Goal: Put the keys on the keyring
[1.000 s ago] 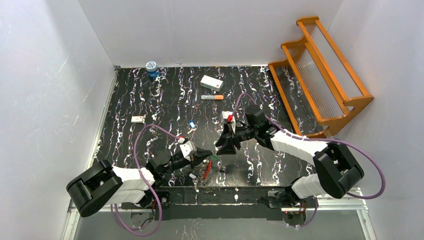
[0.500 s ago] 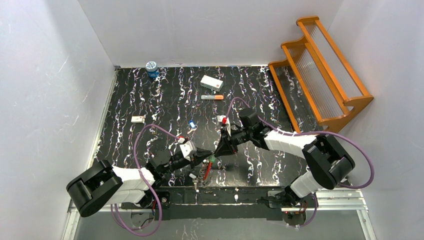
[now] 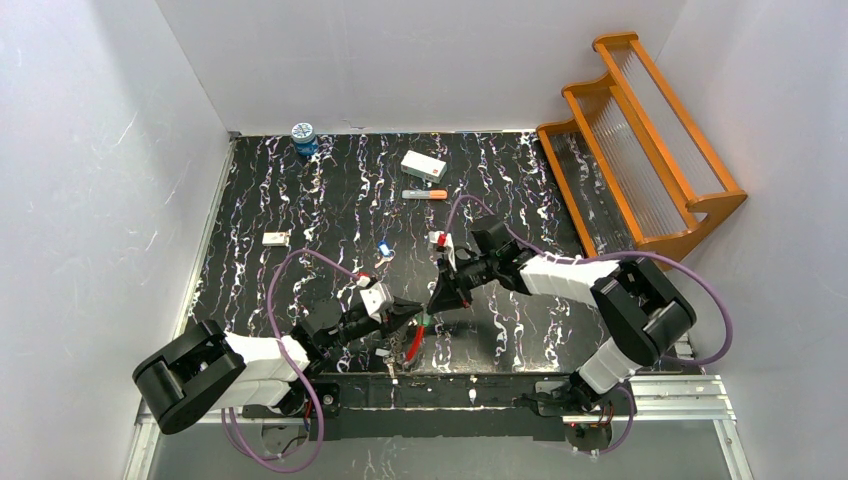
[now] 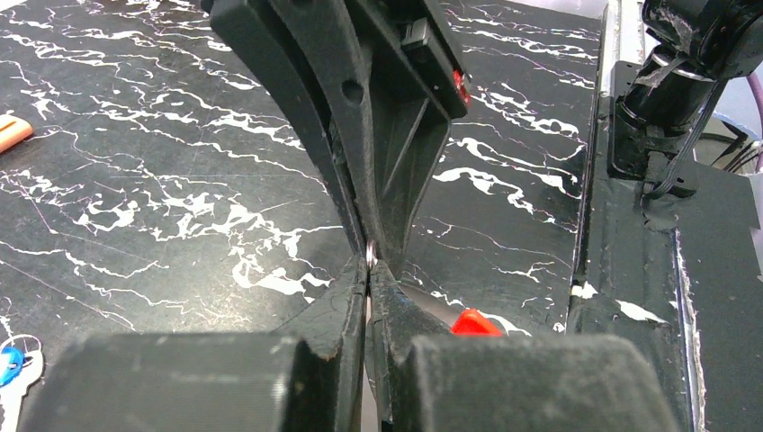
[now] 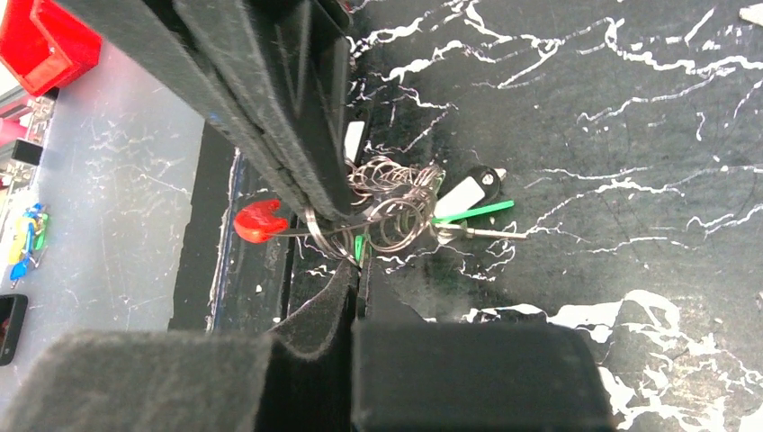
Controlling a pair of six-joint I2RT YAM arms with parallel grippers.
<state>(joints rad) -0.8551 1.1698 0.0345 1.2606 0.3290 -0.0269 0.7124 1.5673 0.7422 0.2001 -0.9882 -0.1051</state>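
Note:
The keyring (image 5: 396,211) is a bunch of silver wire loops hanging between both grippers near the table's front edge, with a red piece (image 5: 259,220) (image 3: 415,338) on it. My left gripper (image 4: 370,265) (image 3: 418,310) is shut on a thin silver loop of the keyring (image 4: 370,255). My right gripper (image 5: 358,261) (image 3: 433,303) meets it tip to tip and is shut on the silver wire of the keyring. A blue-headed key (image 3: 384,248) (image 4: 9,364) lies loose on the table, behind the left gripper.
An orange wooden rack (image 3: 640,150) stands at the right. A white box (image 3: 423,164) and an orange-tipped marker (image 3: 425,194) lie at the back, with a blue-capped jar (image 3: 303,136) in the far corner. A small white item (image 3: 275,238) sits at the left.
My right gripper has moved down at the left gripper's tip and closed from open to shut. The left gripper has stayed shut in place.

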